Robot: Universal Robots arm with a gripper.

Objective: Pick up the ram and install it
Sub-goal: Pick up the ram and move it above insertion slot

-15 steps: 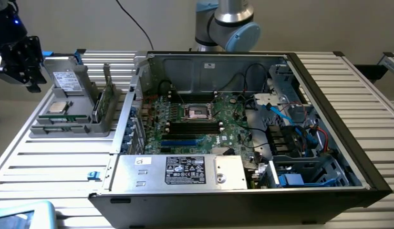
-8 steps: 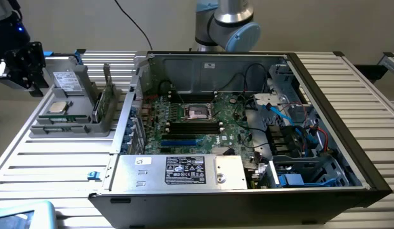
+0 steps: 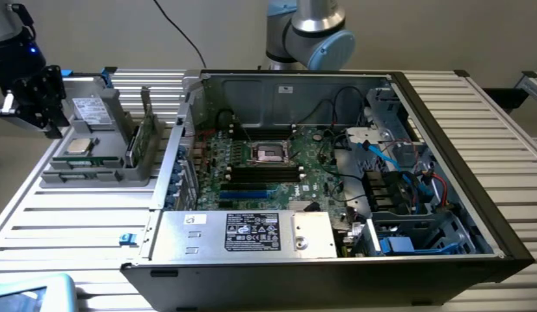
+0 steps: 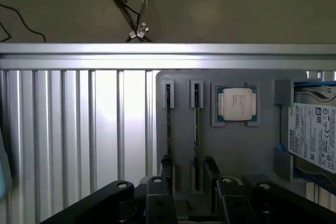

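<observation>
Slatted metal table (image 3: 78,221) bore an open computer case (image 3: 286,91). The ram (image 4: 196,121) stood in its grey tray (image 4: 236,150), not yet lifted. The gripper (image 4: 187,169) hovered above, fingers spread, holding nothing.

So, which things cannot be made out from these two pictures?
Wrist view: the ram sticks stand edge-on in the grey tray, so their chips are hidden; the end effector covers one end of the left one.
Wrist view: the hard drive is cut off by the picture's edge.
Exterior view: the motherboard's memory slots are too small to show their latches.
</observation>
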